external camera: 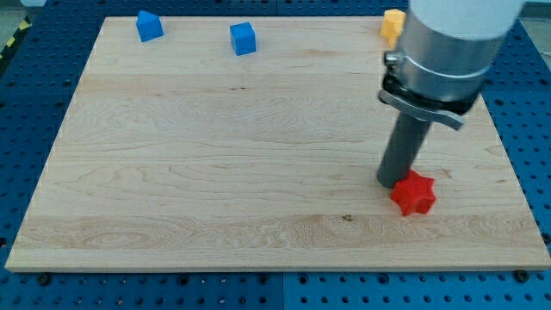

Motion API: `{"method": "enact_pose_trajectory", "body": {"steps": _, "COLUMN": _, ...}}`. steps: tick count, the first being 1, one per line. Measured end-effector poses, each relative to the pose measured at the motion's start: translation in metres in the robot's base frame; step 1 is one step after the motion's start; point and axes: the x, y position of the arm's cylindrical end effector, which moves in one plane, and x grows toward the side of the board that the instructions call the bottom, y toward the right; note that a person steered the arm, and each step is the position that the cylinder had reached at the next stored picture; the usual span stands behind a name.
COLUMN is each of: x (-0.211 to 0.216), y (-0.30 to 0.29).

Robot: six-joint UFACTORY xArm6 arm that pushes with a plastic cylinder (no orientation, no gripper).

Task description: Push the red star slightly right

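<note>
Along the board's far edge two blocks are sitting well out of the way: a blue block (149, 26) near the far left corner and a blue cube (244, 39) further along toward the middle. The wide bare wood of the board (215, 172) is lying empty between them and the action. Over toward the near right corner the rod is standing upright, and my tip (393, 183) is resting against the upper left side of the red star (413, 193), touching or all but touching it; there is no jaw here, only the plain rod end bearing on the block. The star is lying just right of and slightly nearer than the tip, so a rightward push looks well lined up. Open board is remaining between the star and the right edge, enough for a slight shove. A yellow block (393, 24) is peeking out behind the arm at the far right corner.
</note>
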Motion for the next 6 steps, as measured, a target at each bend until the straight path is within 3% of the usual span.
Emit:
{"method": "enact_pose_trajectory", "body": {"steps": 3, "x": 0.047, "y": 0.017}}
{"method": "enact_pose_trajectory", "body": {"steps": 6, "x": 0.069, "y": -0.011}}
